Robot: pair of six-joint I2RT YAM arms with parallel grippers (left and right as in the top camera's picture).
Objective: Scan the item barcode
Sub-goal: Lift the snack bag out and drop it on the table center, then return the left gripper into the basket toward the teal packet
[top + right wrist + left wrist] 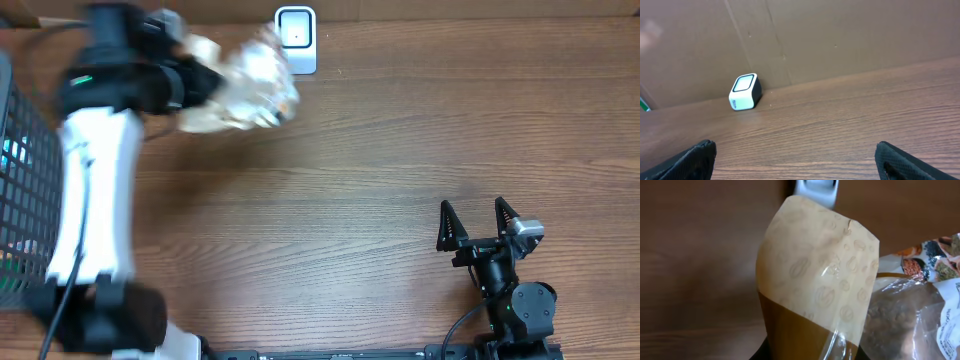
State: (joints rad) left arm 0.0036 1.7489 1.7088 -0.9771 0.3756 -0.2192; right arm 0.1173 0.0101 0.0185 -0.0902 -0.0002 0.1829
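Holding the bag (250, 85) beside the scanner (296, 40), top of the overhead frame.
At the left edge stands a wire basket (22, 170); the left gripper (200, 85) is clenched on the part-clear, part-tan bag, blurred, just left of the white scanner; lower right, the right gripper (474, 215) rests with jaws spread, holding nothing.

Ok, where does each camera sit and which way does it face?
Overhead: above the table, facing down; both arms show, left tool holding a bag by the scanner.
Left wrist: on the left arm, facing the bag, scanner behind; tool barely shows.
Right wrist: low over the table, facing the scanner; right tool's fingertips show, open.
Shared: all three see the scanner.
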